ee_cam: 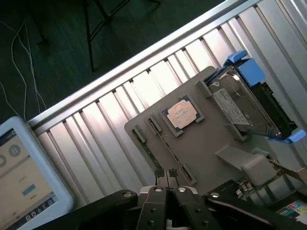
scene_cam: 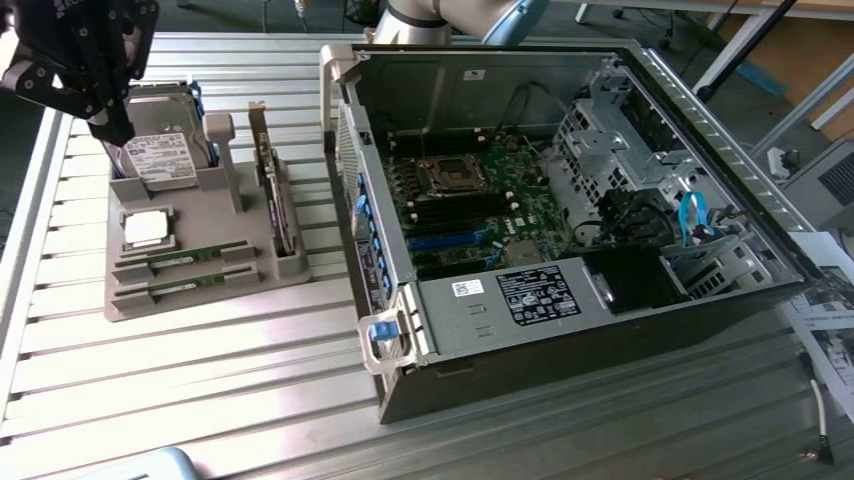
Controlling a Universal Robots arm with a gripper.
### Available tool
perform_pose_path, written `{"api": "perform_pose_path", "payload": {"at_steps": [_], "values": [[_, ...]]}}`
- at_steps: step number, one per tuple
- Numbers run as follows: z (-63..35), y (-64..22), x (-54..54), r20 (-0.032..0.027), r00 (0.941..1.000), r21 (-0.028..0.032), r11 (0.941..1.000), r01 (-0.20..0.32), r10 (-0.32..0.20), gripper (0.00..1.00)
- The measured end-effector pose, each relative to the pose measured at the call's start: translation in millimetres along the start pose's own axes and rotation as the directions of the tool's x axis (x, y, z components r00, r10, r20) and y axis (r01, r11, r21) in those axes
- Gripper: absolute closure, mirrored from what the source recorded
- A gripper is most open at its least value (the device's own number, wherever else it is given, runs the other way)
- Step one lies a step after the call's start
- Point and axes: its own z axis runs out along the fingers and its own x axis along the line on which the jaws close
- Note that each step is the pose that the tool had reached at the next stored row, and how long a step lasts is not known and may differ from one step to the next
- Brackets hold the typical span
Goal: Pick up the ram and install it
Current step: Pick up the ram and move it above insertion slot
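Two slim green ram sticks (scene_cam: 184,258) (scene_cam: 182,286) lie side by side in slots at the near end of a grey holder tray (scene_cam: 254,268). In the wrist view they show as ram sticks (ee_cam: 173,155) (ee_cam: 145,145) next to the square silver processor (ee_cam: 181,114). My black gripper (scene_cam: 118,130) hangs above the tray's near end, over the ram. Its fingers (ee_cam: 165,178) are shut together with nothing between them. The open computer case (scene_cam: 561,190) with its motherboard (scene_cam: 481,195) lies at the exterior view's right of the tray.
An upright dark expansion card (scene_cam: 274,195) stands on the tray's side nearest the case. The hard drive has a blue caddy (ee_cam: 247,64). A tablet (ee_cam: 24,177) lies near the slatted table's edge (ee_cam: 144,57). Papers (scene_cam: 827,330) lie beside the case's right end in the exterior view.
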Motion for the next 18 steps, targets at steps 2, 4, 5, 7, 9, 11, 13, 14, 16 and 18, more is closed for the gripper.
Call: {"api": "perform_pose_path", "payload": {"at_steps": [2,4,5,7,9,11,13,14,16,18], "values": [[0.0,-0.2,-0.1,-0.0016,0.9997,0.0018,0.9997,0.026,-0.026,0.89],[0.0,-0.2,-0.2,-0.0020,0.9995,0.0022,0.9995,0.033,-0.033,0.89],[0.0,-0.2,-0.1,-0.0020,0.9994,0.0023,0.9994,0.034,-0.034,0.89],[0.0,-0.3,-0.2,-0.0012,0.9994,0.0037,0.9994,0.035,-0.035,0.89],[0.0,-0.3,-0.2,0.0038,0.9993,0.0098,0.9992,0.038,-0.038,0.89],[0.0,-0.2,-0.2,0.0088,0.9991,0.0168,0.9990,0.042,-0.042,0.89],[0.1,-0.2,-0.1,0.0138,0.9988,0.0250,0.9986,0.046,-0.046,0.89],[0.0,-0.3,-0.1,0.0161,0.9987,0.0294,0.9984,0.048,-0.049,0.89],[0.0,-0.3,-0.2,0.0193,0.9984,0.0360,0.9980,0.052,-0.053,0.89],[0.0,-0.3,-0.2,0.0195,0.9984,0.0364,0.9979,0.053,-0.054,0.89]]}}
